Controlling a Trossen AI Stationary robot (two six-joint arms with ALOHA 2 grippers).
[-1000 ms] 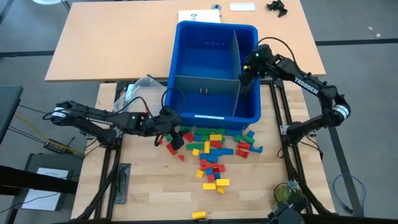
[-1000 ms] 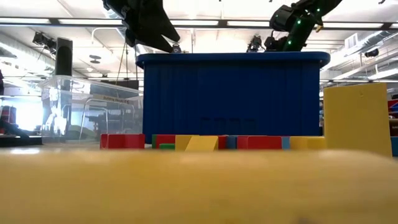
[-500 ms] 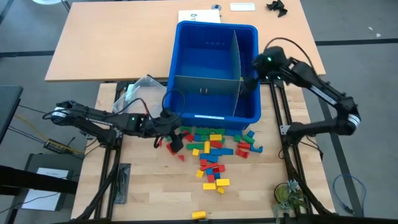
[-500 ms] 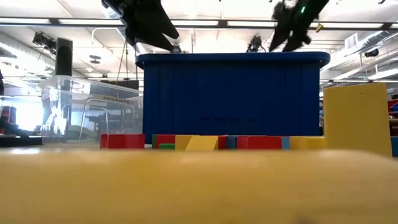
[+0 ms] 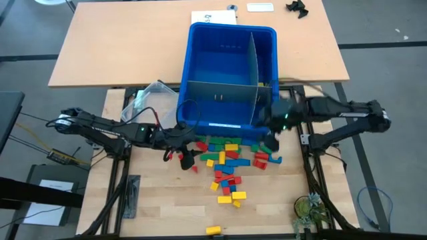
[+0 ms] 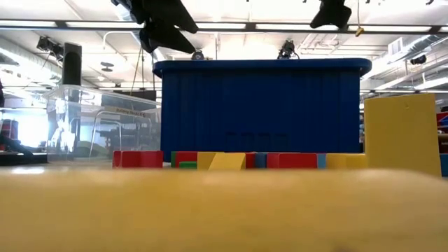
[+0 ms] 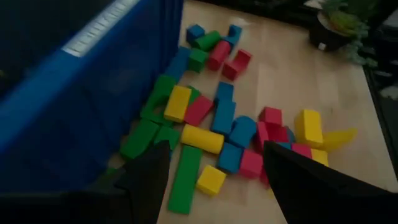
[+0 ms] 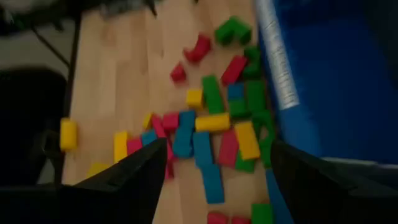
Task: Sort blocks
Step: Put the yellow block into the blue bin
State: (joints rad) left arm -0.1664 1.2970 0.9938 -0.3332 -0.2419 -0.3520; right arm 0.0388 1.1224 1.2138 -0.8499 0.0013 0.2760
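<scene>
High view, largest first: light wooden tabletop [image 5: 153, 200] carrying a big blue bin [image 5: 230, 77] with grey dividers, its long axis running 12 to 6 o'clock. A small clear tub [image 5: 150, 97] sits at the bin's 8 o'clock, just beside its wall.

Left arm [image 5: 100, 127] lies low and stretched, reaching from 9 o'clock toward 3 o'clock, with red and black cable looped over the wrist. Left gripper [image 5: 187, 155] sits at the 9 o'clock edge of the pile, near the bin's front wall. In the left wrist view its fingers [image 7: 149, 180] stand spread with nothing between them; green, yellow and blue pieces lie on the wood below the gap.

Right arm [image 5: 340, 113] comes in from 3 o'clock, forearm nearly level, bent back toward the tabletop's centre. Right gripper [image 5: 272, 137] hangs over the bin's front corner at the pile's 2 o'clock end. Right wrist view shows its fingers [image 8: 143, 171] wide apart and empty, well above the pile.

Blocks [image 5: 230, 160]: red, yellow, blue and green, scattered on the tabletop directly at 6 o'clock of the bin's front wall, some touching it. Pile thins toward 6 o'clock. One yellow block [image 5: 213, 230] lies well apart near the tabletop's front edge.

Low view: both grippers show above the bin rim, clear of the row of blocks at its foot.
</scene>
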